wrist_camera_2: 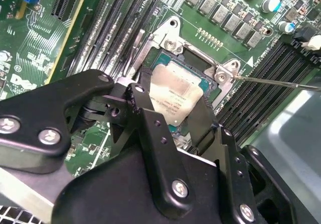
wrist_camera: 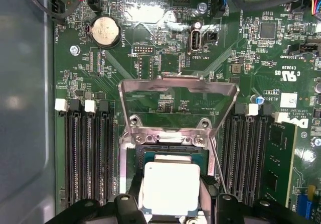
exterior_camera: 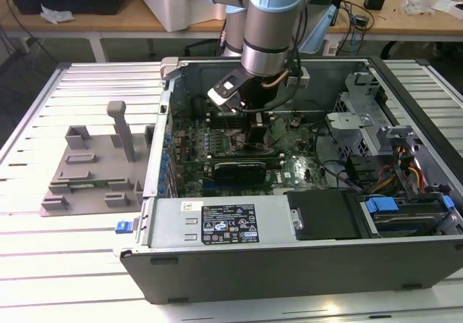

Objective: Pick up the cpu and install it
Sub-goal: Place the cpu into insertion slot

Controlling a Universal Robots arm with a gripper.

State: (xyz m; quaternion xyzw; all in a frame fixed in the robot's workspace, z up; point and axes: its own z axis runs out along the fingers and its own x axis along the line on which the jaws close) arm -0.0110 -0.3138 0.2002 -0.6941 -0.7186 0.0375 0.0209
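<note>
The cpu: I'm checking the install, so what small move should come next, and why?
Probably a slow, straight lowering. In the first wrist view the gripper grips the cpu by two opposite edges over the socket, whose load plate stands open; whether the chip is seated yet I cannot tell.

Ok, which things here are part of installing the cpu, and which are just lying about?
In the job: cpu, held in the gripper; socket under it; raised load plate.
Lying about: grey plastic tray with posts; coin cell battery; power supply; small blue clip.
</note>
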